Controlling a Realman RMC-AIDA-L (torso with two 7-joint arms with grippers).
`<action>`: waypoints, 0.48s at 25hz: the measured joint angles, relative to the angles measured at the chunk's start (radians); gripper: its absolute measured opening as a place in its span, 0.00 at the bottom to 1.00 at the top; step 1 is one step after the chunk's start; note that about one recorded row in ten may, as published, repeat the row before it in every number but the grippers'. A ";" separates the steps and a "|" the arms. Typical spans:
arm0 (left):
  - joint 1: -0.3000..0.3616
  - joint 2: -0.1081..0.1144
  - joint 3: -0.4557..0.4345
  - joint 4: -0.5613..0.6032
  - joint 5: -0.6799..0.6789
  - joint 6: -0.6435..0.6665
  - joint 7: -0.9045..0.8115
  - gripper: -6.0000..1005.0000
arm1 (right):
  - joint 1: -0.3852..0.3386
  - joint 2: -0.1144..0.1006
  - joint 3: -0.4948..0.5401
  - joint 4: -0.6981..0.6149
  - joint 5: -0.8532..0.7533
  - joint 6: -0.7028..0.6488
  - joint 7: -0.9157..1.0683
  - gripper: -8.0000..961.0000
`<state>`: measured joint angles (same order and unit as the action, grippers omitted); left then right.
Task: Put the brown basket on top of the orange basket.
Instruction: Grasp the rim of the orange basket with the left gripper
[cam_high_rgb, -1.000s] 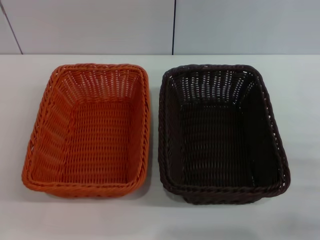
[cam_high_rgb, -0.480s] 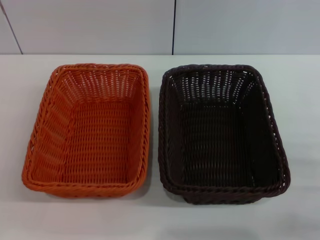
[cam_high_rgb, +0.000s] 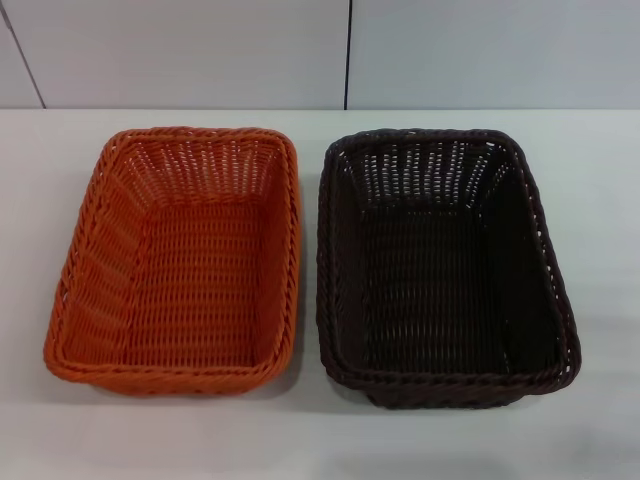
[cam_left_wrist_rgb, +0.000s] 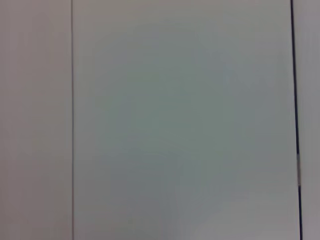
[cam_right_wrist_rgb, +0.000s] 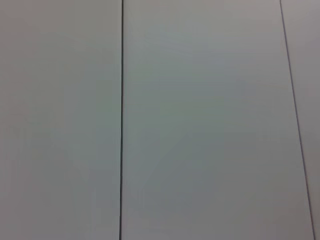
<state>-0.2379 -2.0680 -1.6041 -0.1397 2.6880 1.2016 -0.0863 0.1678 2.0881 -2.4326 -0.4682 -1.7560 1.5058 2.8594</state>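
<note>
The orange basket (cam_high_rgb: 90, 250) sits on the white table at the left of the head view, rectangular and shallow with a braided rim. Right beside it, a narrow gap apart, stands the brown basket (cam_high_rgb: 545, 260), very dark and the same size. Both are upright with nothing inside. Neither gripper nor any arm shows in the head view. The left and right wrist views show only pale wall panels with thin dark seams.
The white table (cam_high_rgb: 600, 180) runs past both baskets on every side. A pale panelled wall (cam_high_rgb: 200, 50) with a dark vertical seam stands behind the table's far edge.
</note>
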 joint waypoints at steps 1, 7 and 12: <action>-0.006 0.002 0.000 -0.004 0.000 0.003 0.008 0.77 | 0.000 0.000 0.000 0.000 0.000 0.000 0.000 0.86; 0.004 0.016 0.024 -0.130 0.081 0.005 0.109 0.77 | -0.004 0.001 -0.002 0.001 0.000 -0.007 0.000 0.86; 0.049 0.038 0.025 -0.333 0.161 -0.198 0.112 0.77 | -0.006 0.002 -0.010 0.002 0.000 -0.015 0.000 0.86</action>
<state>-0.1884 -2.0297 -1.5794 -0.4725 2.8490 1.0039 0.0258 0.1618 2.0904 -2.4425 -0.4663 -1.7559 1.4906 2.8593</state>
